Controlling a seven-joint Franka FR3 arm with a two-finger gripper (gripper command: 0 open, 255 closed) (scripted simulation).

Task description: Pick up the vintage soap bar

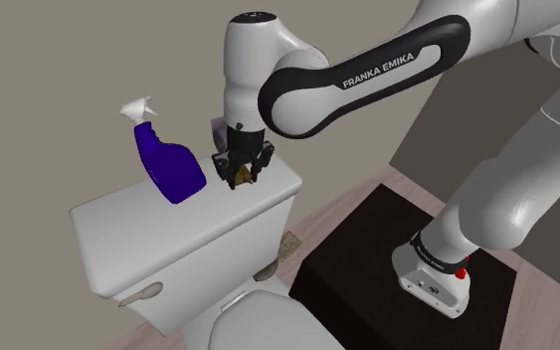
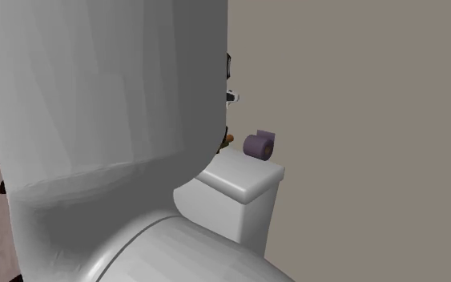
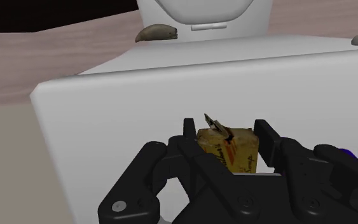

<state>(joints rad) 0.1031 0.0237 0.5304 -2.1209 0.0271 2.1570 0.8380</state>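
Note:
The soap bar [image 3: 229,147] is a yellow-brown block with a torn dark label, and my gripper [image 3: 225,141] is shut on it, one black finger on each side. In the shoulder view the gripper [image 1: 243,171] holds the soap [image 1: 241,174] just above the white toilet tank lid [image 1: 128,224], near the lid's right end. A brown bit of the soap [image 2: 229,138] peeks out beside the arm in the second exterior view.
A blue spray bottle [image 1: 166,159] with a white trigger stands on the lid left of the gripper. A purple roll [image 2: 259,145] lies at the lid's back by the wall. The toilet bowl [image 1: 268,323] sits below, with my dark stand [image 1: 407,273] to its right.

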